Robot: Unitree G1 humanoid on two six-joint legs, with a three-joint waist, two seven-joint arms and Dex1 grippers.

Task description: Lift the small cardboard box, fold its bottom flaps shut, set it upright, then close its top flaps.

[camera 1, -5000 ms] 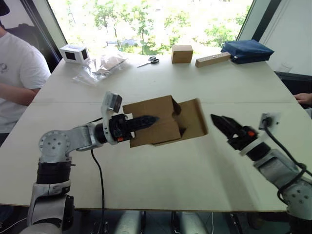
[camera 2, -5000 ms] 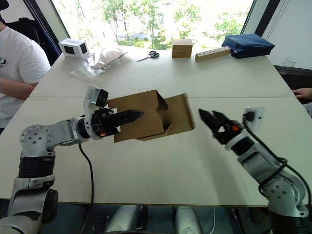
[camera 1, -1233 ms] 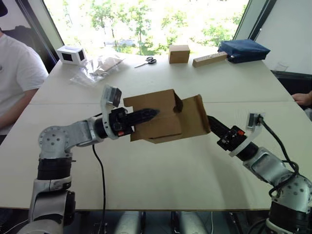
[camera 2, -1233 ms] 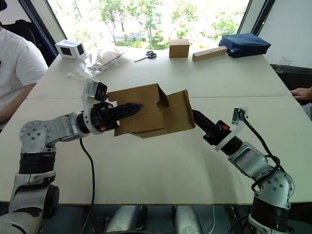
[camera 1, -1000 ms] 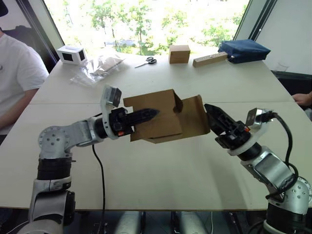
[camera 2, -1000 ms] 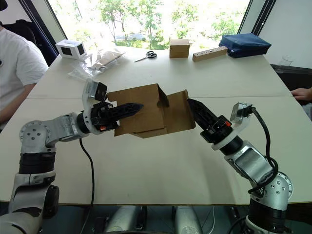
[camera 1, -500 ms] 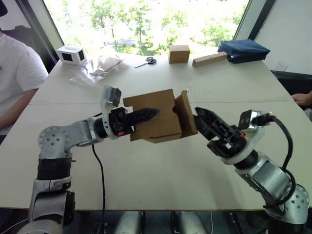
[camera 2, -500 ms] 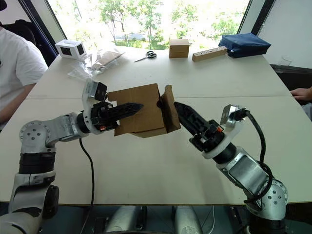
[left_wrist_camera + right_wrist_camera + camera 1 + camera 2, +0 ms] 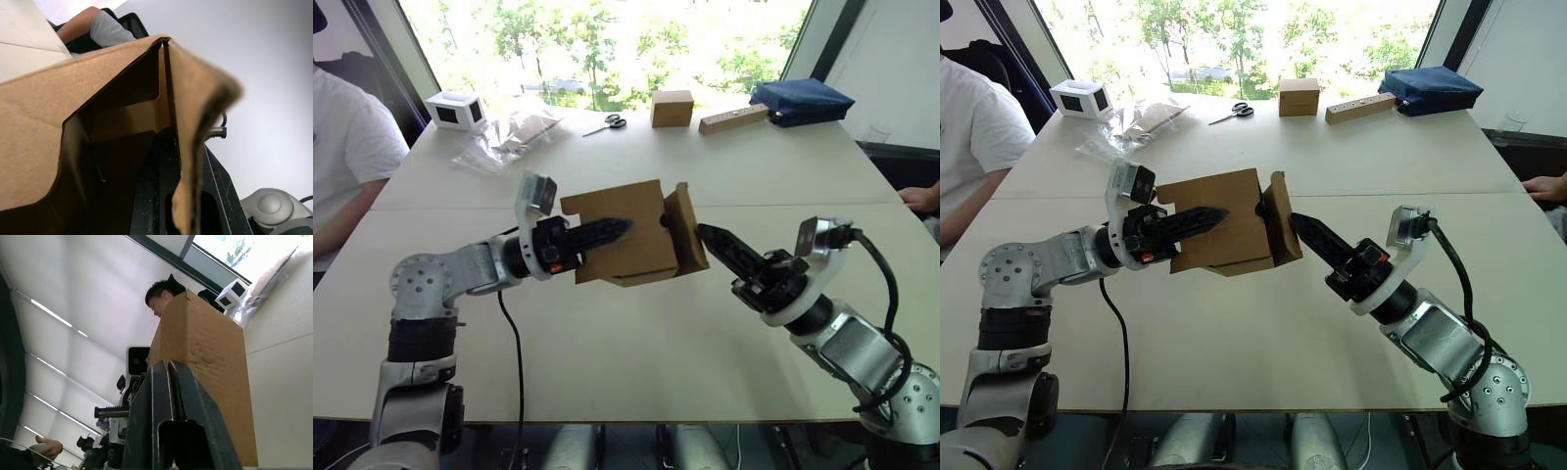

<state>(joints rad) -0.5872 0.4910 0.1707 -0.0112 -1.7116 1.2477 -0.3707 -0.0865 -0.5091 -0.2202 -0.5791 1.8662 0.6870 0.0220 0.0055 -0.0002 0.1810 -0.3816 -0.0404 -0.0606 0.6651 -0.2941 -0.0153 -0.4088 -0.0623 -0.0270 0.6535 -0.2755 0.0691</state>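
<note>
My left gripper point(image 9: 623, 228) holds the small cardboard box point(image 9: 636, 253) in the air above the table, lying on its side. It is shut on the box's near wall, with one finger inside point(image 9: 156, 196). At the box's right end a bottom flap point(image 9: 686, 231) stands folded most of the way across the opening. My right gripper point(image 9: 704, 233) is shut and points at that flap, its tip right beside the flap's outer face. In the right wrist view the flap point(image 9: 210, 357) rises just behind the closed fingers point(image 9: 161, 396). The top flaps are at the end near my left wrist, mostly hidden.
At the table's far edge lie a closed cube box point(image 9: 672, 108), scissors point(image 9: 615, 121), a wooden block point(image 9: 734, 118), a blue bag point(image 9: 803, 102), plastic bags point(image 9: 509, 137) and a white device point(image 9: 455, 108). A person point(image 9: 342, 147) sits at the left; a hand point(image 9: 922, 199) rests at the right.
The right-end flap, spread wide earlier, is now folded toward the opening. My right gripper pushed it leftward, then shut its fingers and drew back slightly. The left gripper held still.
</note>
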